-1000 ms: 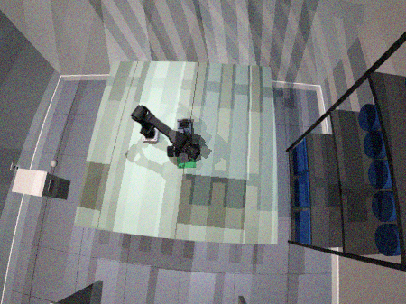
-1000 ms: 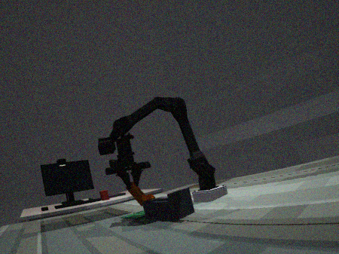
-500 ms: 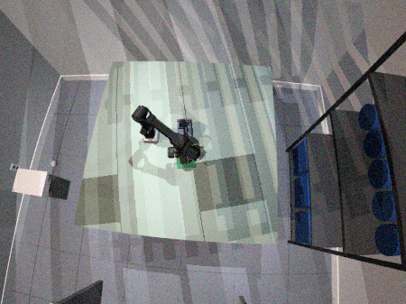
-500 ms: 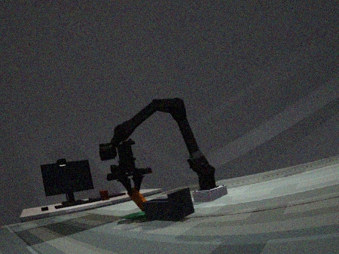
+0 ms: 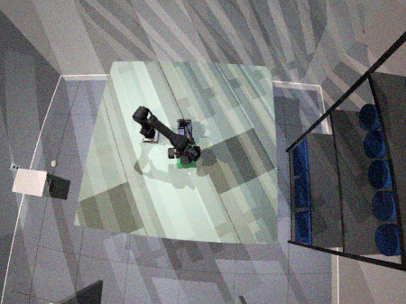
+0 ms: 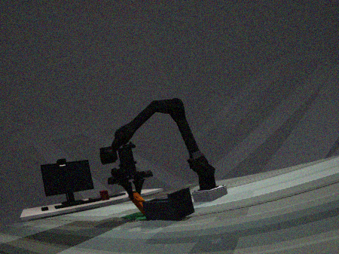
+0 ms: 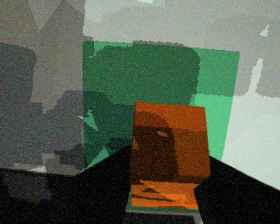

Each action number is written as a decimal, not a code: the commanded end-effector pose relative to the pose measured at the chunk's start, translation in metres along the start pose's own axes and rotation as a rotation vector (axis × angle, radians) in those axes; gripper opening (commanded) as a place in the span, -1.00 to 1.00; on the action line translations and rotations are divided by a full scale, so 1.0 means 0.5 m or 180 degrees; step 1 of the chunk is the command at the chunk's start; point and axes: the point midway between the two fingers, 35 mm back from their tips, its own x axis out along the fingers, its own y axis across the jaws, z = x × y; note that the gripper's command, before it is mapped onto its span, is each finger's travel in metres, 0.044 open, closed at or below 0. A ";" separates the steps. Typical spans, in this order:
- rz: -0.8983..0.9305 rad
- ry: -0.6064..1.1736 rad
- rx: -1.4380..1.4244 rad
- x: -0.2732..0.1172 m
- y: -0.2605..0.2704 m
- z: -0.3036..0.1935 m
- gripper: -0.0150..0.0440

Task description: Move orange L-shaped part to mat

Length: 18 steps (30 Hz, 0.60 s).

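My gripper (image 6: 136,194) (image 7: 162,157) is shut on the orange part (image 6: 138,202) (image 7: 170,145). The part is out of the pocket and tilted, slanting down from the fingertips toward the tray in the exterior view. Its lower end is partly hidden behind the dark grey tray (image 6: 166,209) (image 7: 162,215); whether it touches the mat or tray cannot be told. The green mat (image 5: 188,164) (image 6: 130,217) (image 7: 216,67) lies beside the tray, below and beyond the part in the wrist view. In the top view the arm hides the part and the fingers.
The arm's base (image 6: 211,194) stands behind the tray in the exterior view. A monitor (image 6: 68,178) and a red cup (image 6: 104,194) stand on a white desk in the background. A rack with blue bins (image 5: 378,174) stands at the right in the top view.
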 end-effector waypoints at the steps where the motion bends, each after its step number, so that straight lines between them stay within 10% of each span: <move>1: -0.0008 -0.0009 -0.0012 0.002 0.000 0.001 -0.49; 13: -0.0003 0.0002 0.0000 0.002 0.000 0.000 -0.49; 18: -0.0003 0.0002 0.0000 0.002 0.000 0.000 -0.05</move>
